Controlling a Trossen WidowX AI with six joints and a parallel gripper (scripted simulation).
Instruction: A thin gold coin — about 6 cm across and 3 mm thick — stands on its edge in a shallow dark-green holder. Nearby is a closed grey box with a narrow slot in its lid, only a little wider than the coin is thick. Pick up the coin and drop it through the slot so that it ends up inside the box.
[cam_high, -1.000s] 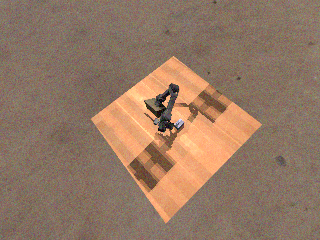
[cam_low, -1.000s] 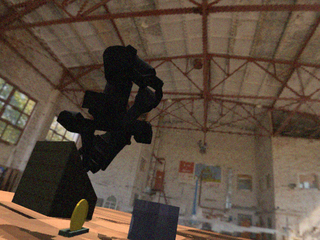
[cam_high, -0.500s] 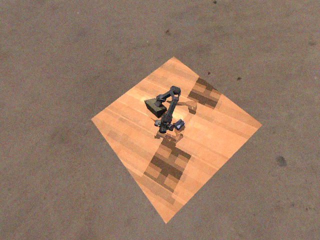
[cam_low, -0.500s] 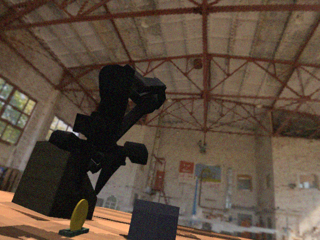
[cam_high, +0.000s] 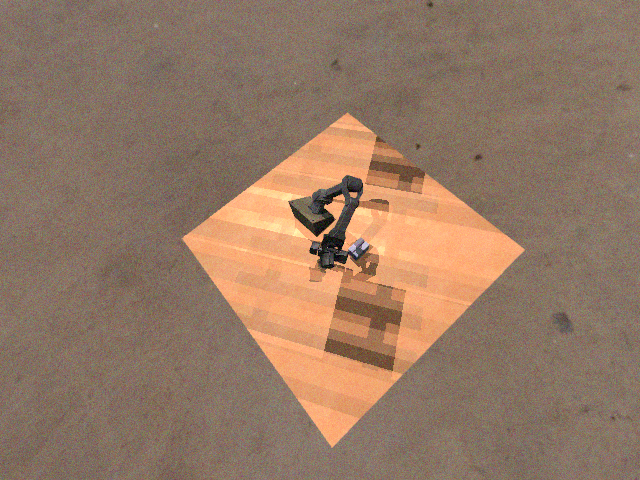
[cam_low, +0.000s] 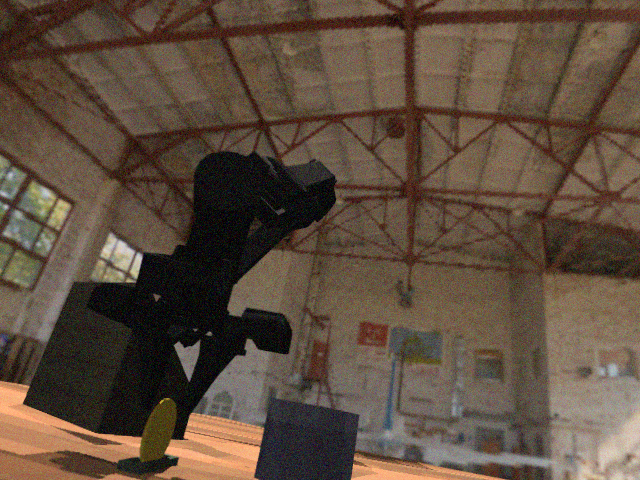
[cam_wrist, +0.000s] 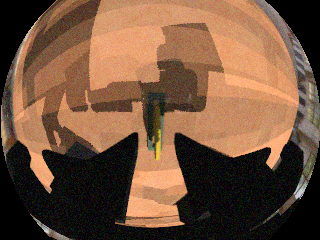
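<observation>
The gold coin (cam_low: 158, 428) (cam_wrist: 158, 150) stands on its edge in the dark-green holder (cam_low: 129, 465) (cam_wrist: 158, 96). My gripper (cam_wrist: 156, 137) is open, fingers part-way apart and empty. In the wrist view the coin shows edge-on in the gap between the fingertips, touching neither; how far above it the tips are is hard to tell. In the exterior view the dark fingers point down behind the coin. The grey box (cam_high: 356, 251) (cam_low: 307, 439) (cam_wrist: 80, 151) stands beside the gripper; its slot shows as a dark line in the top view. The gripper hides coin and holder in that view.
The arm's dark block-shaped base (cam_high: 312, 217) (cam_low: 77, 356) stands behind the coin in the exterior view. The wooden table top (cam_high: 289, 330) carries patchy dark shadows, and its edges drop to the brown floor (cam_high: 103, 361).
</observation>
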